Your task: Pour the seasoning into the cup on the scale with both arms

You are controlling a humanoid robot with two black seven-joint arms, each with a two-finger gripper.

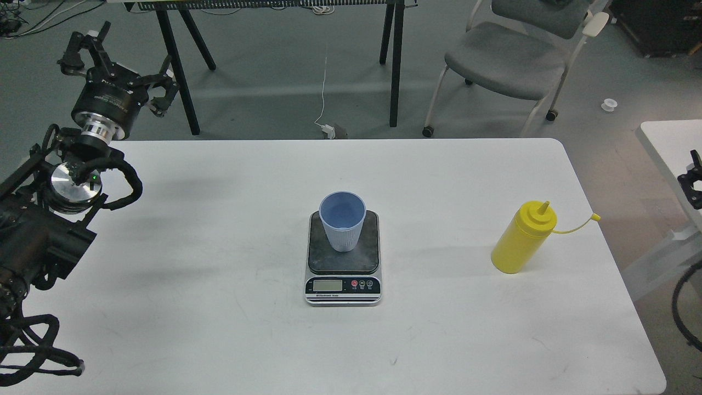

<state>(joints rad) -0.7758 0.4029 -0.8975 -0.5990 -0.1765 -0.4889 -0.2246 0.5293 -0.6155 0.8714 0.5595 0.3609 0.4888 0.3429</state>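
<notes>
The yellow squeeze bottle [524, 237] stands upright on the right of the white table [219, 307], its cap hanging off to the right on its tether. The pale blue ribbed cup [343, 219] stands upright on the dark plate of the scale [366, 253] at the table's middle. My left gripper [118, 68] is open and empty, raised past the table's far left corner, far from the cup. Only a small black piece of my right gripper [692, 184] shows at the right edge, well clear of the bottle; its fingers cannot be told apart.
A grey chair [507, 52] and black trestle legs [395, 60] stand on the floor beyond the table. A second white table [666, 148] sits at the right edge. A black cable loop [683, 307] hangs at the lower right.
</notes>
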